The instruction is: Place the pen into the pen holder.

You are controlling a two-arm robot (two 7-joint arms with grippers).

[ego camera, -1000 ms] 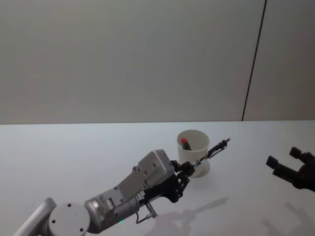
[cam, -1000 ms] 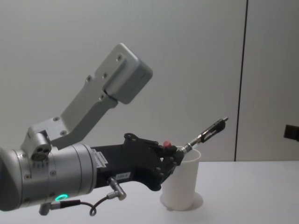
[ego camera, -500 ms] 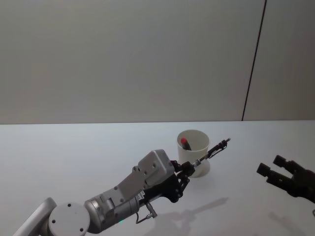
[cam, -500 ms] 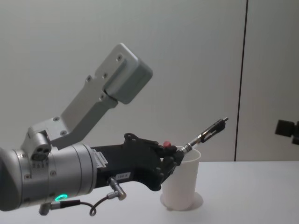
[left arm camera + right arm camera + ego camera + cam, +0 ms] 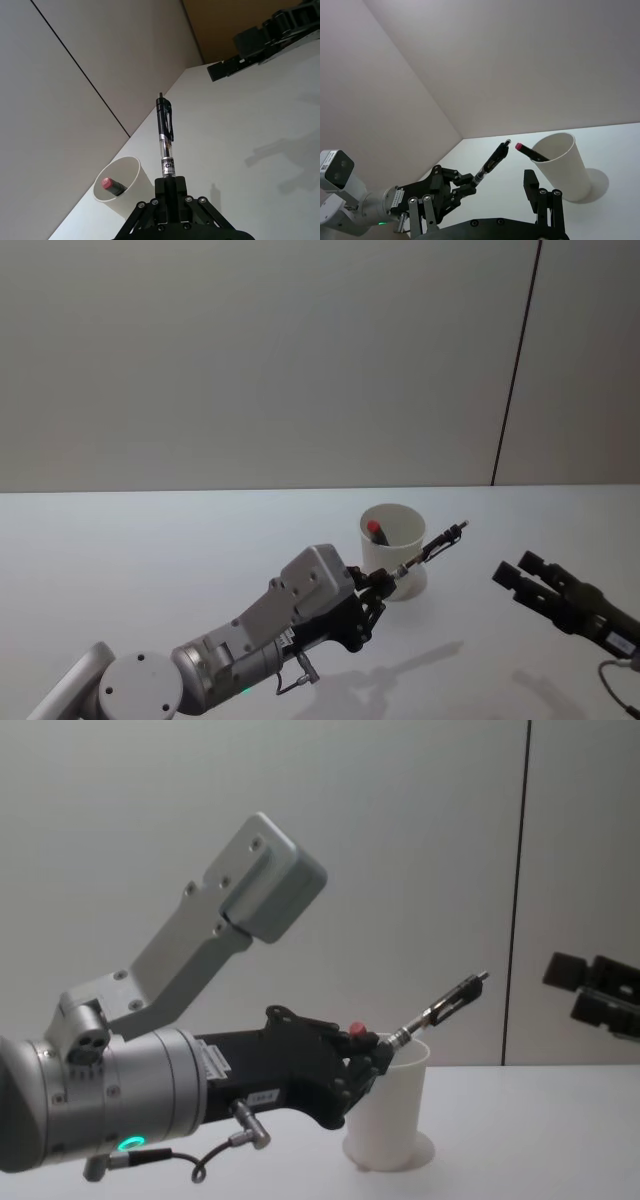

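Note:
My left gripper (image 5: 378, 586) is shut on the lower end of a black pen (image 5: 432, 546), which slants up and to the right past the rim of the pen holder. The pen holder (image 5: 408, 530) is a white paper cup standing upright on the table, with a red-capped marker (image 5: 377, 531) leaning inside it. From the chest, the pen (image 5: 441, 1007) sticks out above the cup (image 5: 395, 1120), its tip outside the rim. My right gripper (image 5: 516, 570) hovers open to the right of the cup, above the table, holding nothing.
The white table (image 5: 150, 550) runs to a plain grey wall with a dark vertical seam (image 5: 515, 370). My left arm's silver housing (image 5: 250, 890) rises large in the chest view, left of the cup.
My right gripper has moved left and a little up, closer to the cup and the pen's tip. The left gripper, pen and cup have stayed put.

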